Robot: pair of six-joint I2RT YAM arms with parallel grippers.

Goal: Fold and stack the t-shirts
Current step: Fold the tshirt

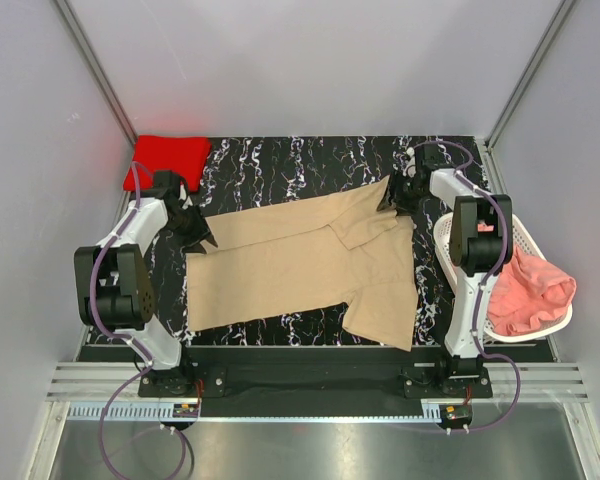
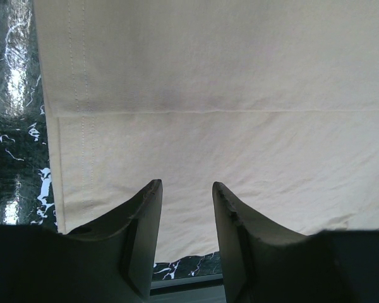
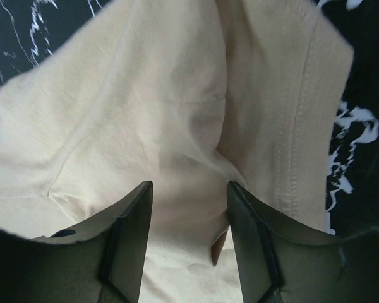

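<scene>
The tan t-shirt (image 1: pixel 310 265) lies spread on the black marbled table, with one far sleeve folded in over the body. My left gripper (image 1: pixel 198 235) is at its far left hem corner; in the left wrist view the gripper (image 2: pixel 186 186) is open, with the tan cloth (image 2: pixel 227 95) under and ahead of the fingers. My right gripper (image 1: pixel 390 200) is at the far right sleeve; in the right wrist view it (image 3: pixel 189 186) is open over wrinkled cloth (image 3: pixel 145 113). The red t-shirt (image 1: pixel 165 160) lies folded at the far left corner. The salmon-pink t-shirt (image 1: pixel 530 290) is bunched in the basket.
A white lattice basket (image 1: pixel 445 240) stands at the right table edge beside the right arm. Grey enclosure walls surround the table (image 1: pixel 280 160). A metal rail runs along the near edge behind the arm bases.
</scene>
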